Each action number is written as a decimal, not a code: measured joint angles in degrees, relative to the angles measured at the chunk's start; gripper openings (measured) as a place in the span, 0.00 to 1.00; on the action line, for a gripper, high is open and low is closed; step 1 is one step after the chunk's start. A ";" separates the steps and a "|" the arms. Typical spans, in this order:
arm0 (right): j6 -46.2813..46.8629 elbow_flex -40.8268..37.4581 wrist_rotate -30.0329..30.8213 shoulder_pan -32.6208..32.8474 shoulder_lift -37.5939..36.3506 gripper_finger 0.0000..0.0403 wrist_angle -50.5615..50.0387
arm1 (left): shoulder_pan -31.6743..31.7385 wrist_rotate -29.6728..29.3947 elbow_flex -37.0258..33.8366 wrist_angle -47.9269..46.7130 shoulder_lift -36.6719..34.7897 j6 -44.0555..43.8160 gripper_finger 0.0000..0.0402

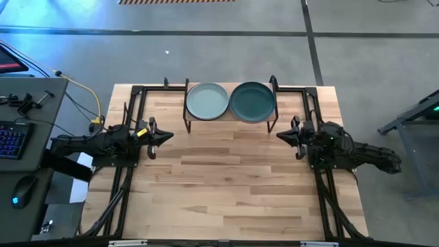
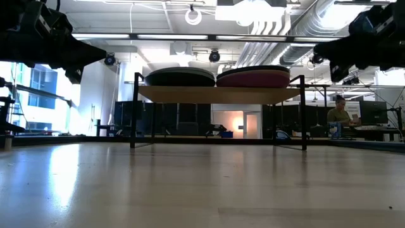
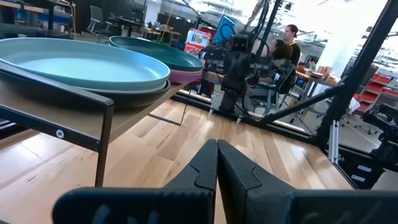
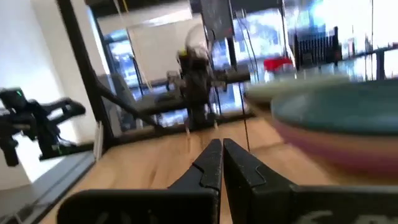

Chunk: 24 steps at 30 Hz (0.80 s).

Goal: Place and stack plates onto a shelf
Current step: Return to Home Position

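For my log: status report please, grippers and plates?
Left gripper shut, right gripper shut, both empty, off the shelf. Two stacks on it: pale blue-green plate, dark teal plate on top. Nothing blocking.

At 12 o'clock I see the pale blue-green plate [image 1: 206, 101] and dark teal plate [image 1: 252, 101], both matte, on the shelf [image 2: 218, 94] of light wood and thin black metal; the wooden tabletop [image 1: 233, 178] gleams softly.

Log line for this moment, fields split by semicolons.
shelf: loaded; pale blue-green plate: top, left-arm side; dark teal plate: top, right-arm side; left claw: shut, empty, beside shelf; right claw: shut, empty, beside shelf
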 joint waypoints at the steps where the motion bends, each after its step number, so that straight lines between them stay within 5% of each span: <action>1: 0.48 -0.02 0.02 0.02 0.12 0.00 -1.21 | 0.00 -0.01 0.00 -0.01 0.01 -0.02 0.00; 8: 5.77 -0.05 -0.02 6.36 0.14 0.00 1.29 | 0.00 0.00 0.00 -0.04 0.02 0.00 0.00; 15: 1.11 -0.05 7.38 16.13 0.14 0.00 -3.41 | 0.00 0.00 0.00 -0.04 0.04 -0.02 0.00; 24: -3.43 -0.07 5.81 14.59 0.03 0.00 -5.07 | 0.00 0.00 0.00 -0.04 0.04 -0.02 0.00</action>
